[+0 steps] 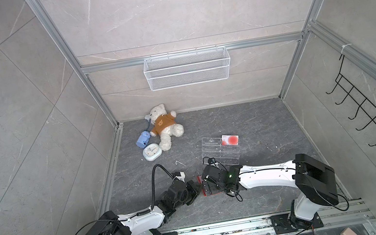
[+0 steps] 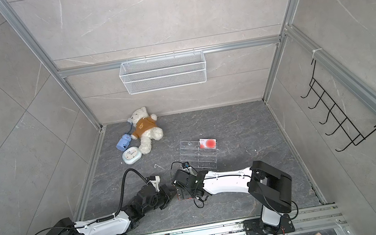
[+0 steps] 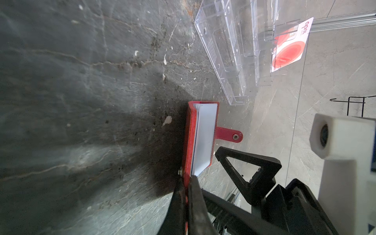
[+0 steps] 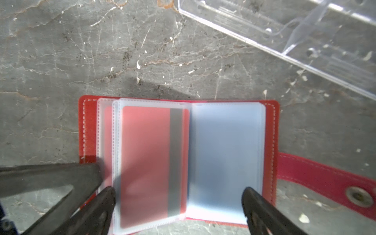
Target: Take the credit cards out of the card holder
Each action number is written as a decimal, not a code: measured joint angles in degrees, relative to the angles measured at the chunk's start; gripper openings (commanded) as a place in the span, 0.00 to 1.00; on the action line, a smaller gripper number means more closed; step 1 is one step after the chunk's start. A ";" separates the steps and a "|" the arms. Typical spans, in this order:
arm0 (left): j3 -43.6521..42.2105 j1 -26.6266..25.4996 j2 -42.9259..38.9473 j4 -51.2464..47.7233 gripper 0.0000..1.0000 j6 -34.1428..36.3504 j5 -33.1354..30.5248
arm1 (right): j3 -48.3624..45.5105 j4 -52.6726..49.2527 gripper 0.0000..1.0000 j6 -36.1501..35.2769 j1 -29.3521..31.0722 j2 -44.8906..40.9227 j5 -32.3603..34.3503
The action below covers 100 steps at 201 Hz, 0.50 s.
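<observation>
holder: flat red leather-like card holder [image 4: 88, 130] with pale blue plastic sleeves [image 4: 223, 152], open on dark stone floor [image 4: 142, 50], lower centre in both top views | left gripper [image 3: 187, 179]: clenched on its cover edge | right gripper [image 4: 179, 195]: spread wide, straddling the sleeves, grasping nothing | reddish credit card [image 4: 146, 162]: sleeved, between its fingers [image 4: 105, 199]

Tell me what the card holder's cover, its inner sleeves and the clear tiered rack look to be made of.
The card holder cover looks like leather or faux leather: matte red, white edge stitching. The sleeves seem thin soft plastic, frosted and translucent; a credit card shows through one. The clear tiered rack looks like rigid acrylic: glossy, see-through, bright edges.
</observation>
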 measured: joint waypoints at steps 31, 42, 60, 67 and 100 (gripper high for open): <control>0.00 -0.02 -0.20 0.02 0.00 0.00 0.04 | 0.48 -1.22 0.98 0.22 0.63 0.09 2.43; 0.00 -0.02 -0.31 0.02 0.00 0.02 0.07 | 0.48 -1.62 0.98 0.22 0.68 0.09 3.10; 0.00 -0.17 -0.48 0.04 0.00 0.26 0.09 | 0.50 -2.08 0.99 0.24 0.68 -0.20 3.87; 0.00 -0.22 -0.52 0.04 0.00 0.42 0.11 | 0.50 -2.21 0.99 0.22 0.72 -0.39 4.15; 0.13 -0.22 -0.59 -0.11 0.00 1.22 0.37 | 0.50 -3.41 1.00 0.22 0.72 -1.57 5.46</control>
